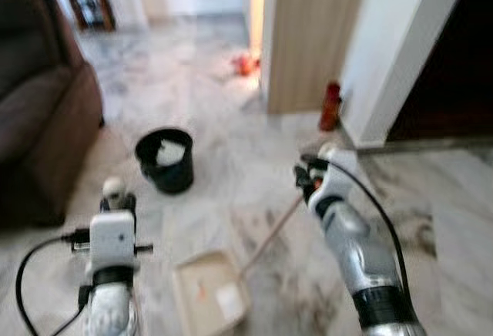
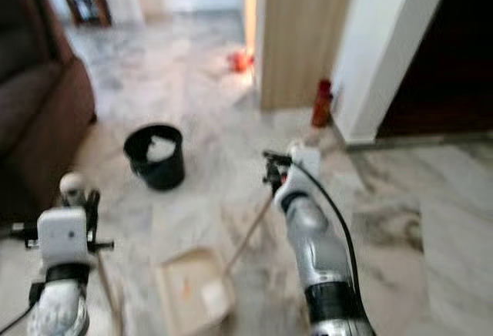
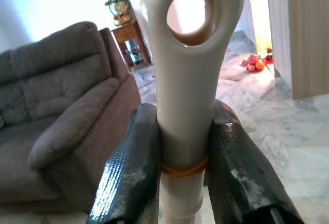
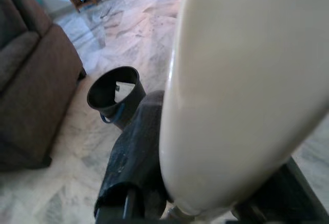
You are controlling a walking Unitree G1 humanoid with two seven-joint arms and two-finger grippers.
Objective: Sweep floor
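My left gripper [image 3: 184,112] is shut on a cream handle [image 3: 187,54] with a hanging hole at its top, held upright at the lower left [image 1: 113,191]. My right gripper [image 1: 306,176] is shut on a second cream handle [image 4: 241,80]. From that one a thin wooden stick [image 1: 269,236] slants down to a beige dustpan [image 1: 202,294] lying on the marble floor between my arms. The dustpan holds a pale patch and a small orange speck. The picture is blurred, and I cannot tell which handle belongs to the broom.
A black bin [image 1: 166,159] with white waste inside stands ahead on the left. The brown sofa [image 1: 38,120] fills the left side. A wooden cabinet [image 1: 308,35], a red bottle-like object [image 1: 331,106] and a white wall corner lie ahead right. Orange items [image 1: 245,64] sit farther back.
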